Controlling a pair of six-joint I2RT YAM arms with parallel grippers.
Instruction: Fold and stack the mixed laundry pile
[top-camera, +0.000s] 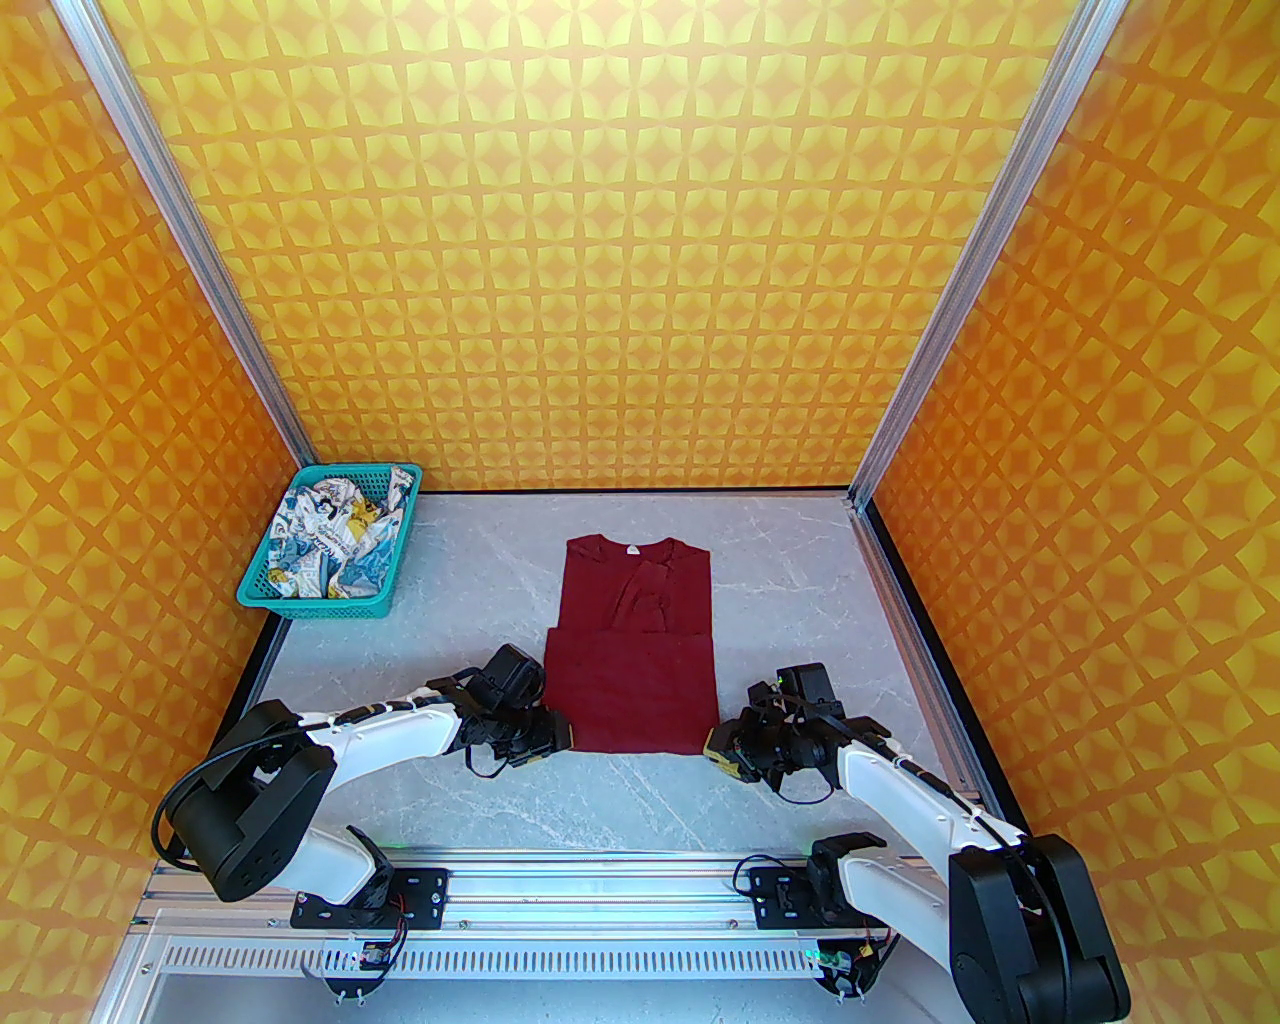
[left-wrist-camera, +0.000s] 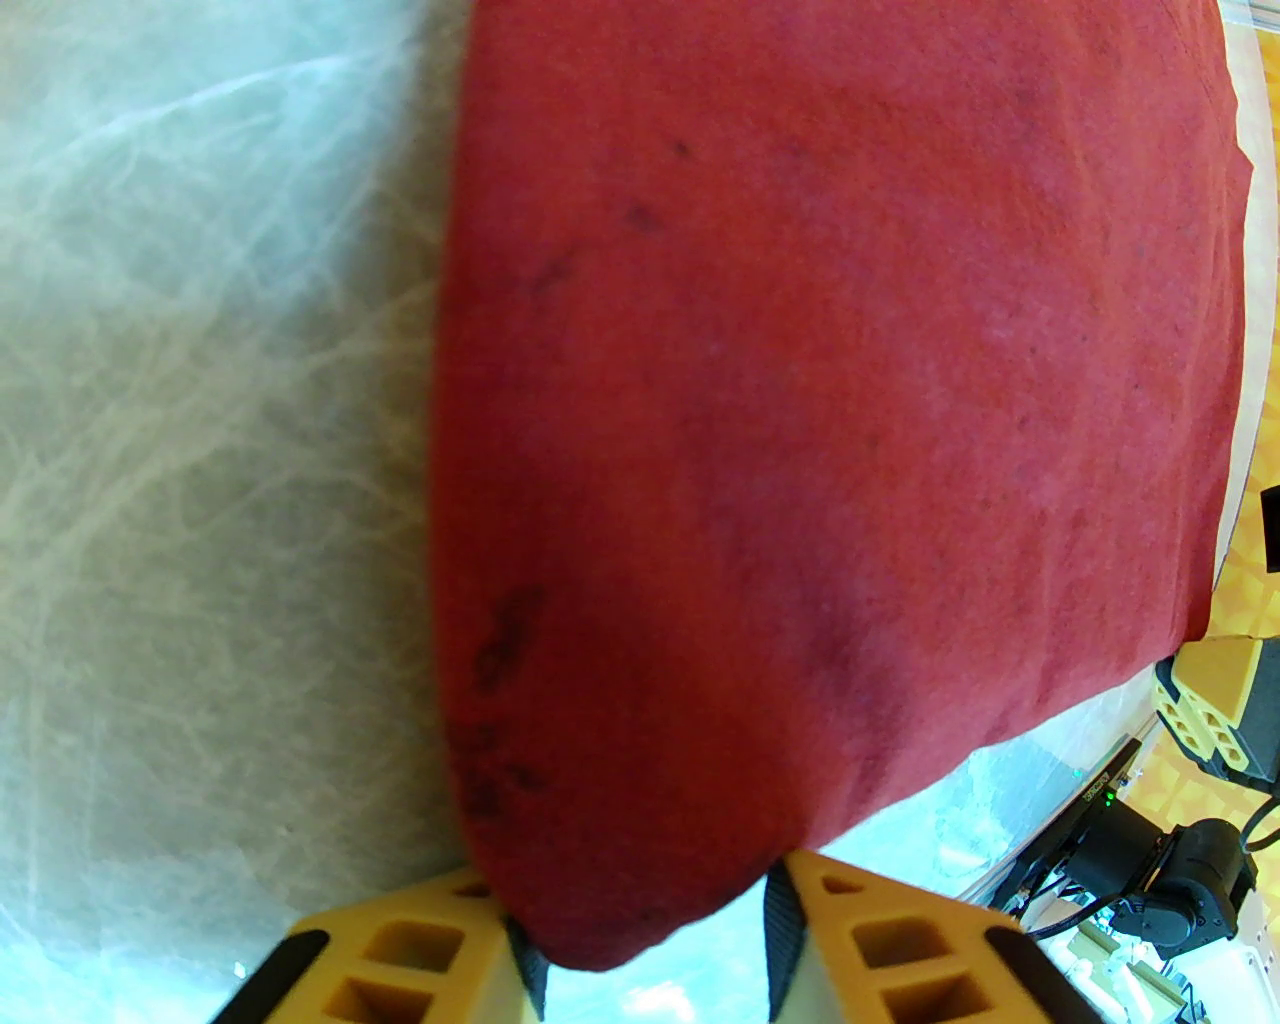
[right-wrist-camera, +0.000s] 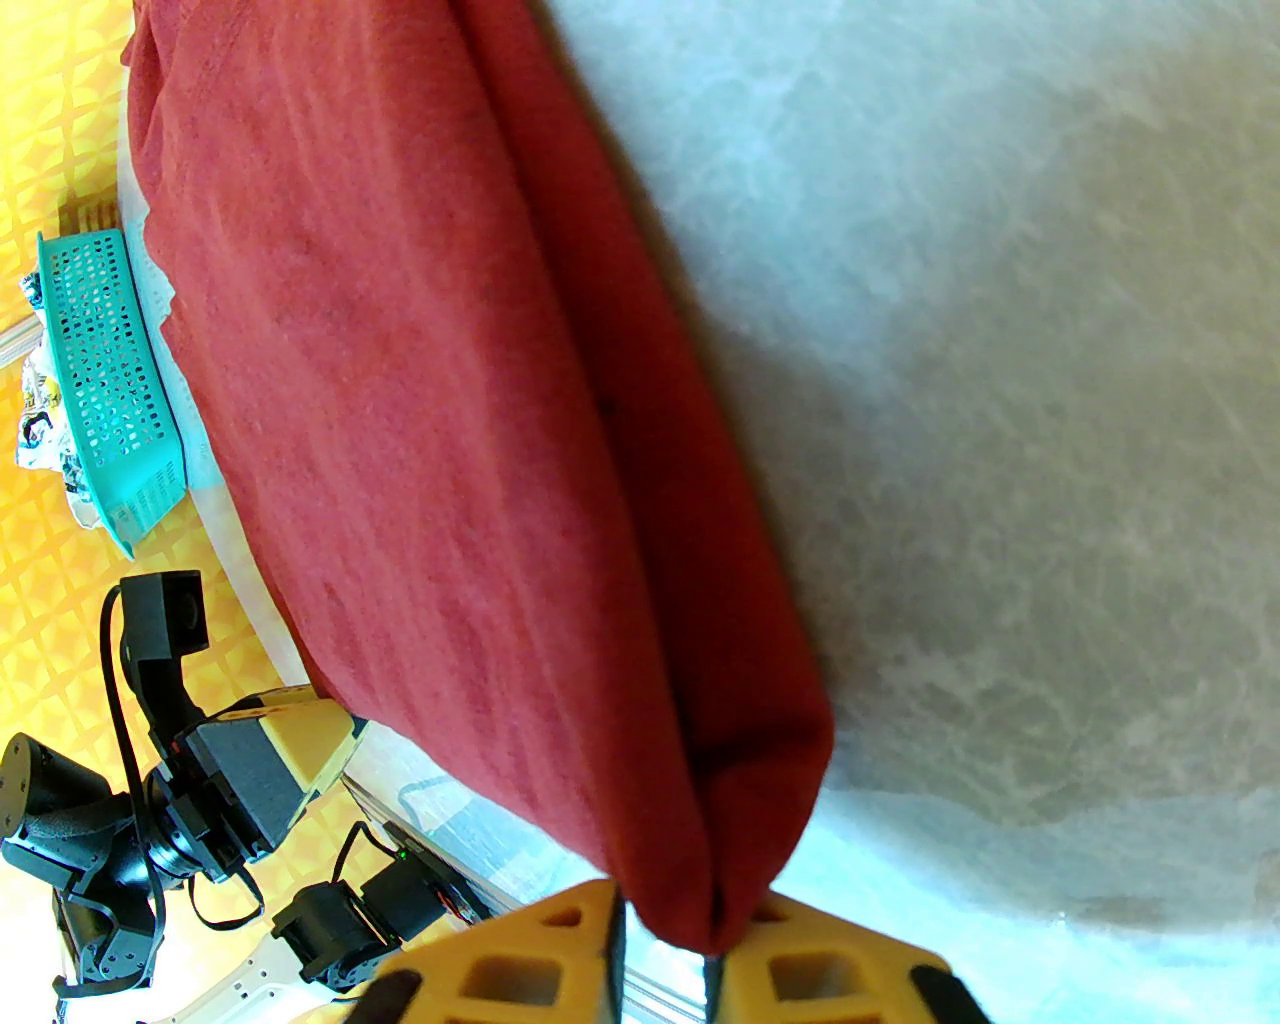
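- The dark red T-shirt (top-camera: 630, 680) is lying flat in the middle of the table (top-camera: 450, 610), collar toward the far side. Its sleeves are tucked in, so it is reading as a narrow rectangle, and a crosswise edge is showing about halfway down.
- The left arm's fingers (left-wrist-camera: 400, 950) are straddling the shirt's near left corner. Cloth is filling the half-wide gap between them, but I cannot tell whether they are truly clamping it.
- The right arm's fingers (right-wrist-camera: 540, 950) are sitting narrow, pinching the near right corner, where the layers are bunching into a thin wedge.
- Taking both near corners at once probably means that the hem is about to be carried toward the collar as one straight edge, which would keep the fold square.
- Both arms are reaching in low from the sides, which is leaving the body of the shirt uncovered and flat.
- The white printed garment (top-camera: 335, 535) is sitting crumpled in the teal perforated basket (top-camera: 310, 605) at the far left corner of the table, well apart from the shirt. It is likely waiting its turn, leaving the middle of the table free for folding.
- A small white neck label (top-camera: 632, 549) is showing inside the collar, but nothing on it is legible.
- The graphics on the white garment are looking blue, yellow and black. Any lettering among them is too small to read.
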